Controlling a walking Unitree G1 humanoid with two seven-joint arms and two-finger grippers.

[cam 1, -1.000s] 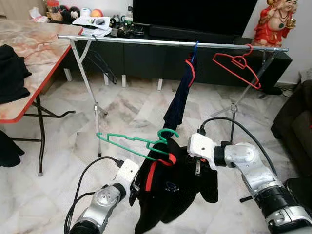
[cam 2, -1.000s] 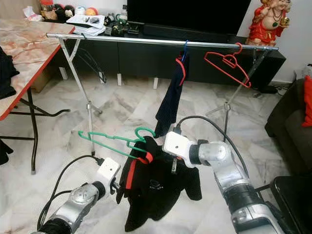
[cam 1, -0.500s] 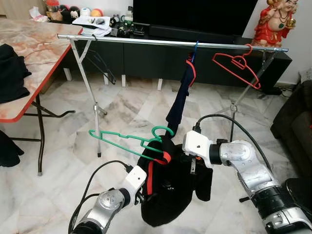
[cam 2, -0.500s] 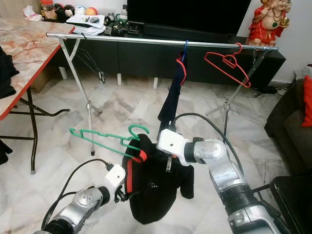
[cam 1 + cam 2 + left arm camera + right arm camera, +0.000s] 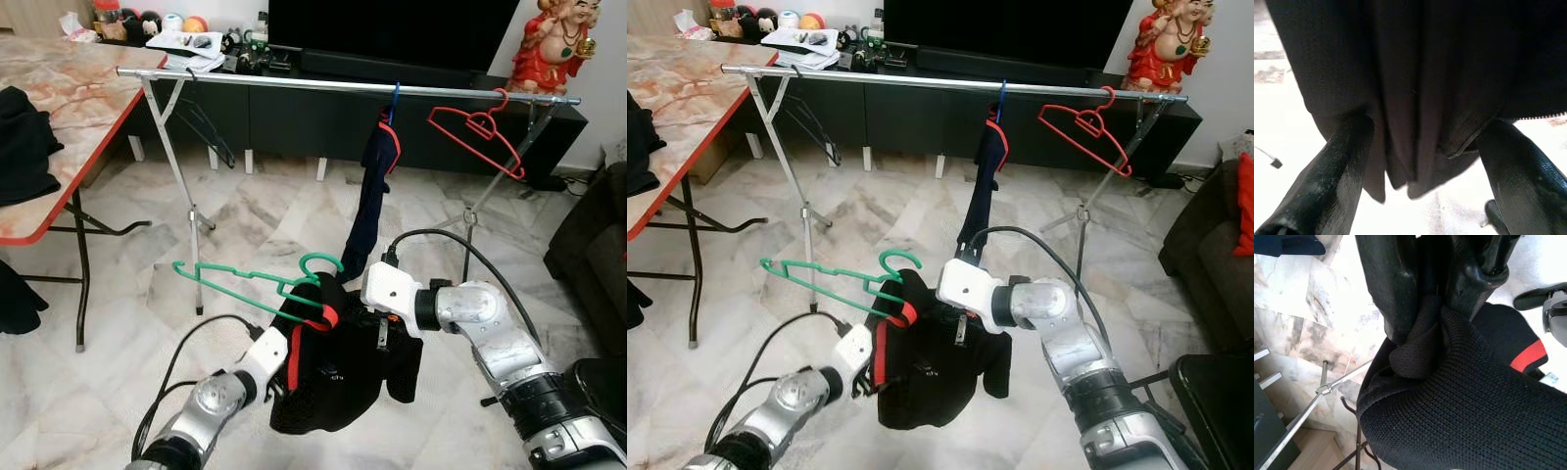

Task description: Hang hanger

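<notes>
Right end effector (image 5: 1432, 308) pinched the black garment (image 5: 338, 377); left end effector (image 5: 1420, 161), fingers spread, straddled its hem, the green hanger (image 5: 250, 284) well below the rail (image 5: 343, 86).

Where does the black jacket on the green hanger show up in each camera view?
Left eye view: black jacket low centre, between both arms.
Right eye view: low centre, left of the white wrist housing.
Left wrist view: draped across the top, above the two black fingers.
Right wrist view: knit cuff pinched by the right gripper.
Shared landmark: the jacket's red trim.
</notes>
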